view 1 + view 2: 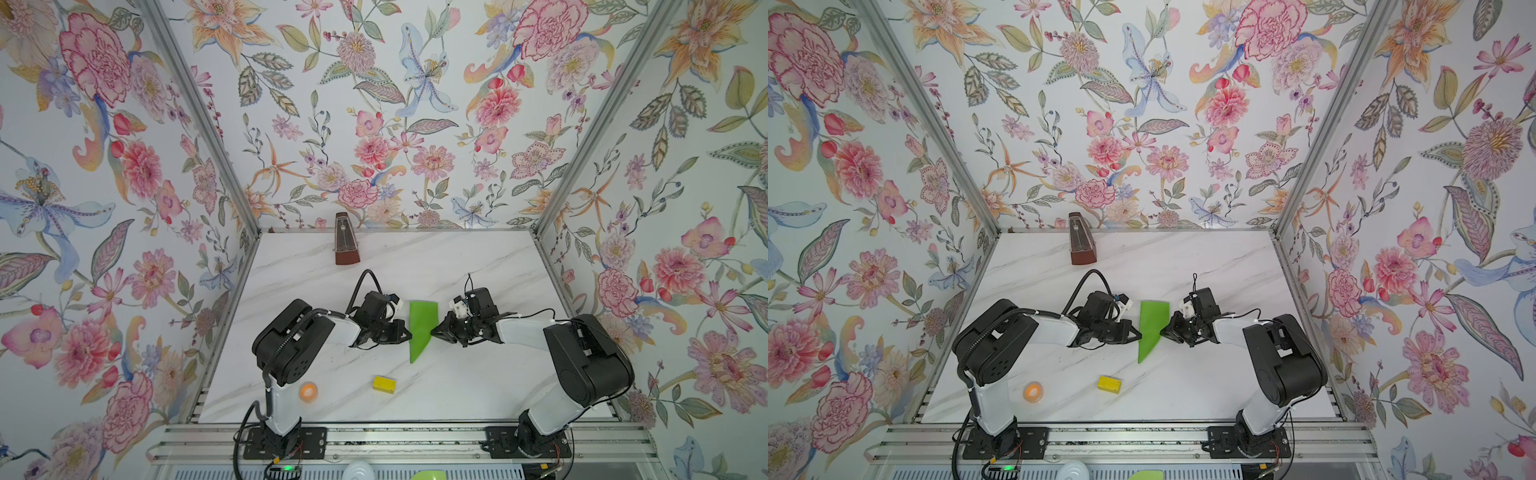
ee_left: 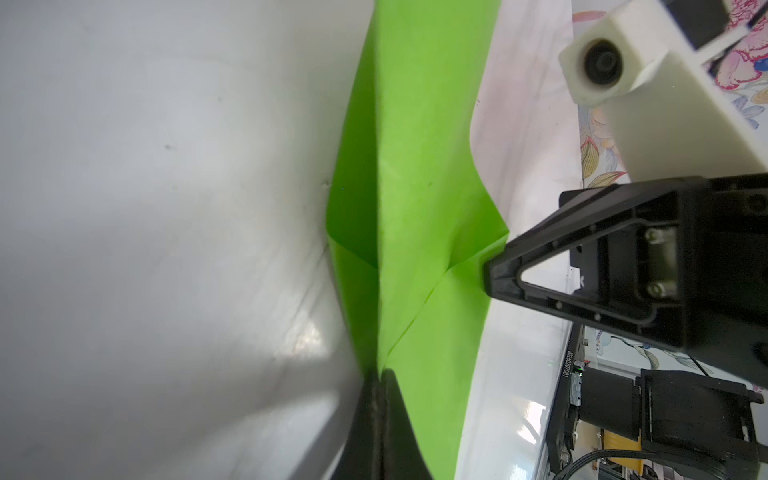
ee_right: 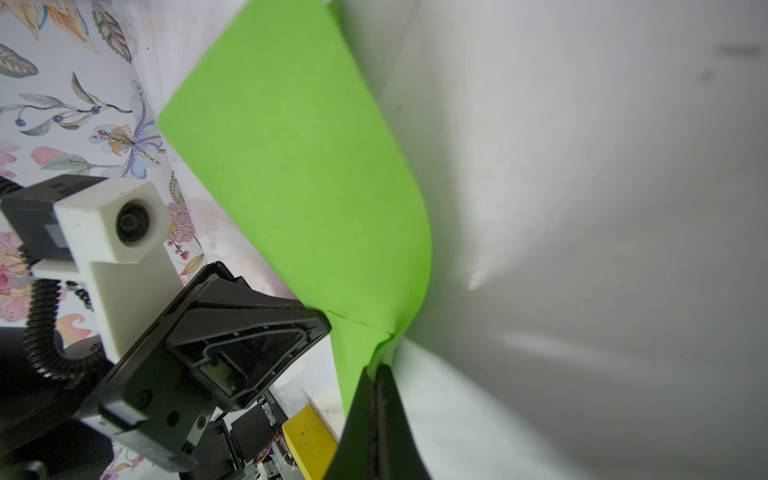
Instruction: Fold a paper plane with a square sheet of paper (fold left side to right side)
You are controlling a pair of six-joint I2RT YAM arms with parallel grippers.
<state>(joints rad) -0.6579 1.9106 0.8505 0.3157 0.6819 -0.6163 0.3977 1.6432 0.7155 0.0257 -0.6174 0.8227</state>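
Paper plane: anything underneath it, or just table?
Only bare marble table shows around the paper plane; the patch beneath is covered. Left gripper and right gripper pinch its edges.

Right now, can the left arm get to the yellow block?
Probably yes: the yellow block lies on bare table with nothing between. But the left gripper is shut on the paper plane, so it would have to release first.

Lime-green paper plane (image 1: 421, 326), yellow block (image 1: 384, 384), white marbled table (image 1: 457, 270), floral walls (image 1: 374, 104), brown metronome (image 1: 345, 247)
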